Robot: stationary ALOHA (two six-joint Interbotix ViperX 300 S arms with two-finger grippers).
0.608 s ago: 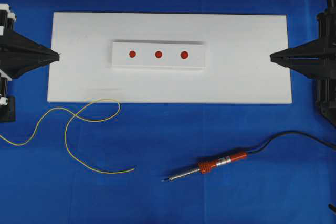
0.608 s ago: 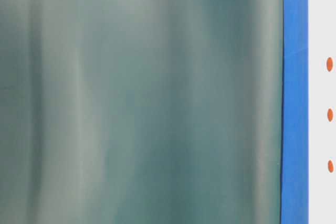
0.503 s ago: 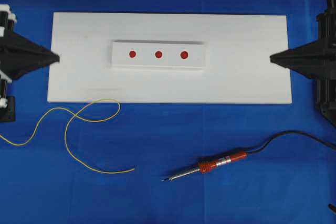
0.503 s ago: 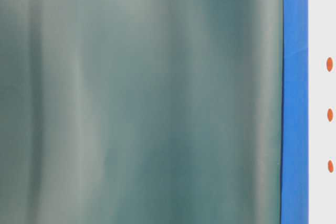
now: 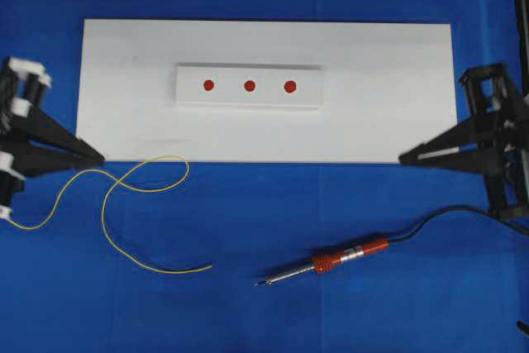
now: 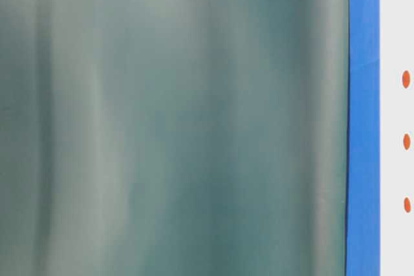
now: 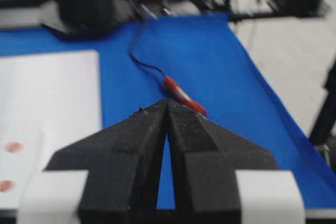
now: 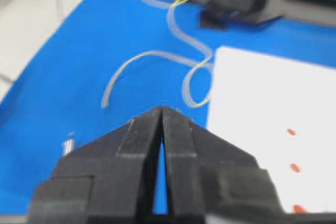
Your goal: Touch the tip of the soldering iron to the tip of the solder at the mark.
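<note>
Both grippers pinched shut, empty — left gripper (image 5: 99,157), right gripper (image 5: 403,157). Soldering iron (image 5: 326,264) and solder (image 5: 136,192) lie below the white board (image 5: 388,64). Risk: thin wire slips when pinched.

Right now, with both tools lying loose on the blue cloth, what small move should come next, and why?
Probably open the right gripper and lower it toward the soldering iron. Its jaws are shut and empty, and the iron lies untouched below it. The left gripper, also shut, sits beside the solder.
</note>
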